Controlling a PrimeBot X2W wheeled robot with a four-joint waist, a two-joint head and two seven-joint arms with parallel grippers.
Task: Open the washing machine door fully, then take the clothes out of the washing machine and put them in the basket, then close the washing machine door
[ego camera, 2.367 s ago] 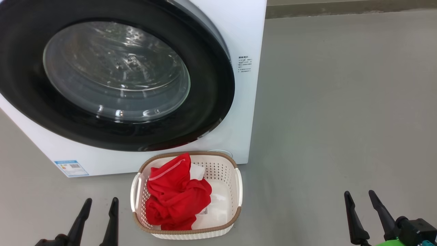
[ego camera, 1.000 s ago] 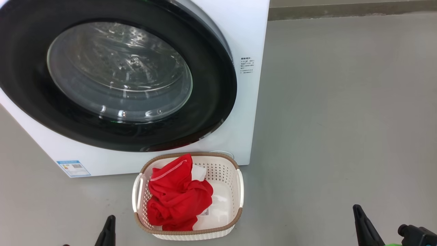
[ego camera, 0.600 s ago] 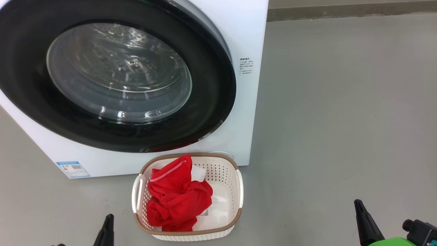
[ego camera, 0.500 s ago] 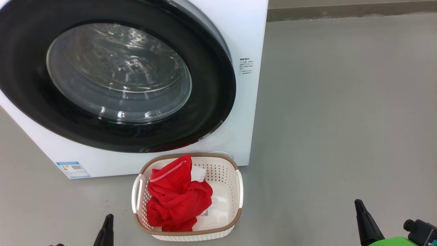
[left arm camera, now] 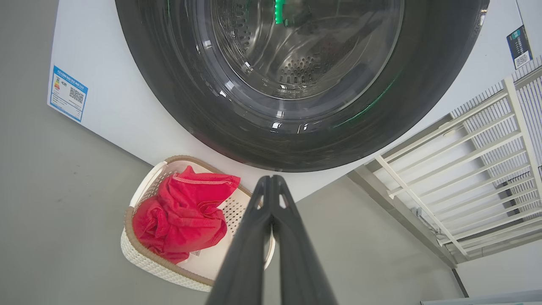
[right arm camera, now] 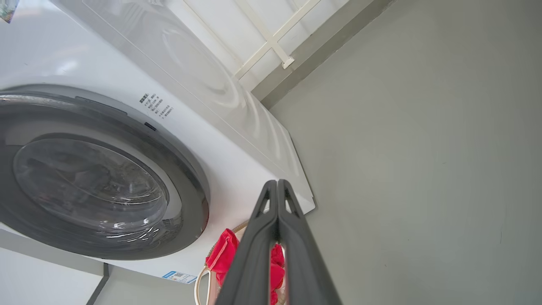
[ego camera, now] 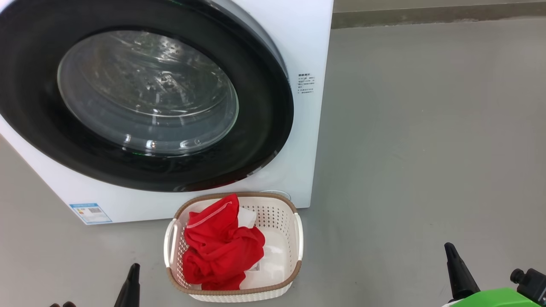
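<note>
The washing machine door [ego camera: 145, 94] lies shut against the white washing machine [ego camera: 307, 51], and its glass shows the steel drum behind it. On the floor just in front stands the basket [ego camera: 232, 291], with the red clothes [ego camera: 222, 247] heaped in its left half. My left gripper [ego camera: 135, 267] is low at the left of the basket, and the left wrist view shows this left gripper [left arm camera: 271, 180] shut and empty, beside the basket [left arm camera: 139, 254] and the clothes [left arm camera: 182, 216]. Off to the basket's right, the right gripper [ego camera: 447, 246] is shut too; its tips [right arm camera: 277, 184] hold nothing.
Bare grey floor [ego camera: 426, 149] stretches to the right of the machine up to a wall base strip [ego camera: 426, 13]. A white railing [left arm camera: 465, 169] stands beyond the machine's side. A blue sticker [ego camera: 90, 212] marks the machine's lower left corner.
The head view has drifted slightly. My right gripper has turned and more of its green wrist shows. Door, basket and clothes have stayed as they were.
</note>
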